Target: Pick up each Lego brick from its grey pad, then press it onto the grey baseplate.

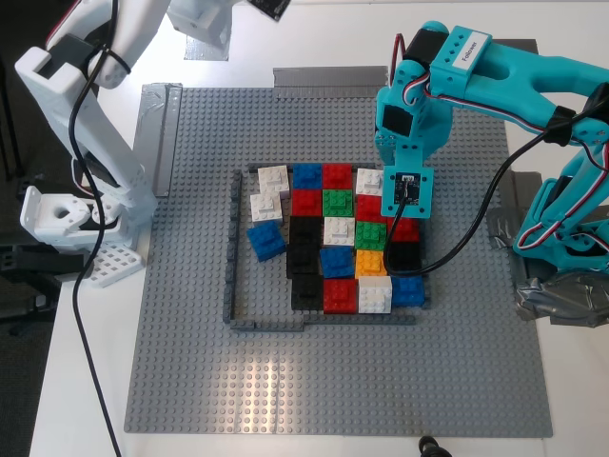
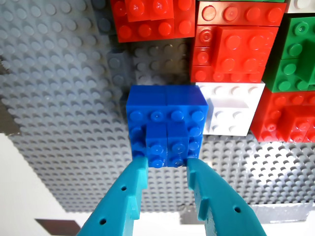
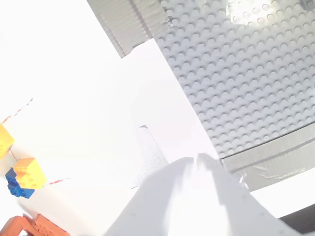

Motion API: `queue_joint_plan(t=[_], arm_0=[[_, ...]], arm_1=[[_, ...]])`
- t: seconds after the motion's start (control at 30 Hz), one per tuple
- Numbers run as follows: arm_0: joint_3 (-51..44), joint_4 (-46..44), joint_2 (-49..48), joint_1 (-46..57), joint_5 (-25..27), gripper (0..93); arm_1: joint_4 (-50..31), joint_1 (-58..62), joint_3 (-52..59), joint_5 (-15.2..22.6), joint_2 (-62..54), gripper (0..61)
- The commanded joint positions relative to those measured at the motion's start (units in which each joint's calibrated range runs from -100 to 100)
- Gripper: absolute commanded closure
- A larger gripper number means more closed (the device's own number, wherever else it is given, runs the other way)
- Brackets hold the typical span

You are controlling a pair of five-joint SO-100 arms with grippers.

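Note:
The grey baseplate [image 1: 190, 362] carries a low dark-grey frame [image 1: 231, 248] filled with red, white, green, blue, black and orange Lego bricks. My first gripper [image 2: 167, 167], teal, is low over the frame's right side in the exterior view, its tips hidden behind its camera board [image 1: 407, 190]. Its jaws are closed against the sides of a small blue brick [image 2: 167, 140] that sits on a blue layer beside a white brick [image 2: 231, 110]. My second gripper [image 3: 197, 164], white and overexposed, hangs over the white table, shut and empty. A dark-grey patch [image 1: 521, 195] lies beside the baseplate's right edge.
The white arm [image 1: 86, 124] and its base stand at the exterior view's left. Silver tape strips [image 1: 328, 76] hold the plate's edges. A loose blue brick [image 1: 266, 240] lies tilted inside the frame. Yellow and blue bricks [image 3: 23, 179] lie on the table in the second wrist view.

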Motion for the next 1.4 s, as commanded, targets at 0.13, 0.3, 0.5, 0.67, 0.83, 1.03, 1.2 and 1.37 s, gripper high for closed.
queue_joint_plan(t=[0.13,0.3,0.5,0.67,0.83,1.03,1.2,1.37], arm_0=[[-0.9,0.3,-0.9,0.8,0.2,92.7],[-1.6,0.4,-1.0,1.0,0.1,92.7],[-3.9,1.8,-1.0,0.9,0.1,92.7],[-3.3,2.5,-1.0,0.7,0.0,92.7],[-3.2,2.3,-0.9,0.7,0.0,92.7],[-3.2,1.7,-0.4,0.4,0.0,92.7],[-3.2,1.6,-0.3,0.4,-0.1,92.7],[-3.1,1.6,0.1,-0.1,-0.1,92.7]], arm_1=[[-0.1,-4.4,-2.3,0.3,-2.3,61.2],[-2.0,-7.9,-2.8,0.2,0.1,61.2],[-6.7,-11.1,-1.0,-0.3,0.0,61.2],[-16.4,-12.3,12.6,-1.4,-8.1,61.2],[-16.5,-12.1,16.1,-0.2,-9.9,61.2],[-15.6,-12.4,13.2,0.7,-7.6,61.2],[-15.1,-13.6,12.6,0.4,-6.3,61.2],[-14.8,-13.9,11.8,0.4,-5.6,61.2]])
